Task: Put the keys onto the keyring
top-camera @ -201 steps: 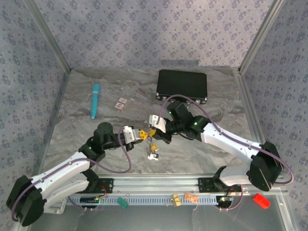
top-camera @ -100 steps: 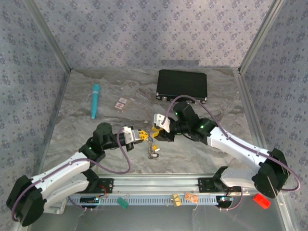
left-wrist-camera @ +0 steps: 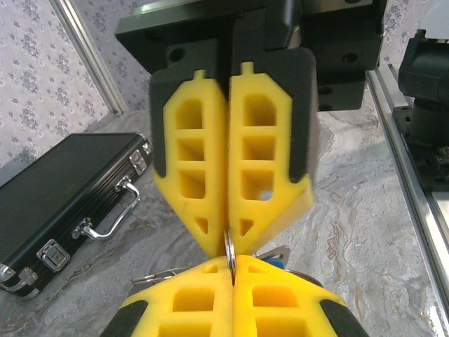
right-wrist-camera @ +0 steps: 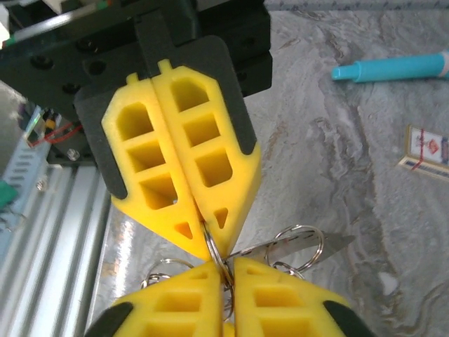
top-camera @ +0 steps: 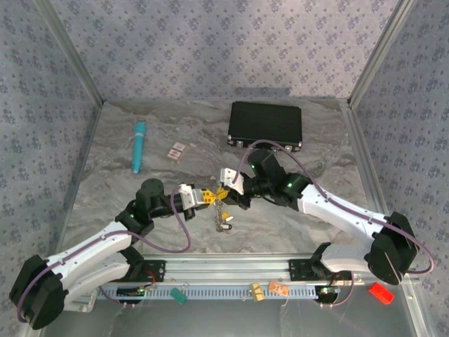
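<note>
My left claw (top-camera: 209,197) and right claw (top-camera: 226,190) both clench the keyring (left-wrist-camera: 229,247) (keys (top-camera: 224,225) dangling beneath them); I'd twist gently, never tug.

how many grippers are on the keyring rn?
2. Left gripper from the left, right gripper from the right, tip to tip mid-table, each with fingers shut on the keyring.

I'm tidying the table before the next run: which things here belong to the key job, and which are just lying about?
In the job: keyring, pinched by left hand and right hand; keys hanging below.
Lying about: black case, teal pen, pink-and-white card.
</note>
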`<move>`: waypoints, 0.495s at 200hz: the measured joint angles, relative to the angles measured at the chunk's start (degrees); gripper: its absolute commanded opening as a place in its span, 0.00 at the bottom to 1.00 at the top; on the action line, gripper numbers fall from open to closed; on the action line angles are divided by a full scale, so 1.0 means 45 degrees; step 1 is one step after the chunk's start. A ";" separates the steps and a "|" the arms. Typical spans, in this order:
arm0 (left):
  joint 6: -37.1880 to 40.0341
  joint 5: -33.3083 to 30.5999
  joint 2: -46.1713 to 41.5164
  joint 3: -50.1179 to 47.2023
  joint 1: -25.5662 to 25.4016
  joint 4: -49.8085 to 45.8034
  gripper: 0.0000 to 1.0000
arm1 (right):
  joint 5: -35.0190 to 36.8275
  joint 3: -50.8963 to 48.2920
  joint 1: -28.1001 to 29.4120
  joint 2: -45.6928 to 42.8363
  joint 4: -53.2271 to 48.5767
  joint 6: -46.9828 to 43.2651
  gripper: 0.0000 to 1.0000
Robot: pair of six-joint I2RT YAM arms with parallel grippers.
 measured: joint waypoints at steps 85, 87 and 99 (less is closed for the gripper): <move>0.0102 -0.1389 -0.0306 0.0330 -0.0005 -0.1049 0.35 | 0.1778 0.1132 0.0321 0.0287 -0.2118 -0.0855 0.00; 0.0131 -0.1413 -0.0306 0.0345 -0.0005 -0.1069 0.35 | 0.1865 0.1195 0.0350 0.0316 -0.2215 -0.0903 0.00; 0.0228 -0.1530 -0.0306 0.0452 -0.0005 -0.1268 0.34 | 0.2283 0.1481 0.0520 0.0447 -0.2647 -0.1078 0.00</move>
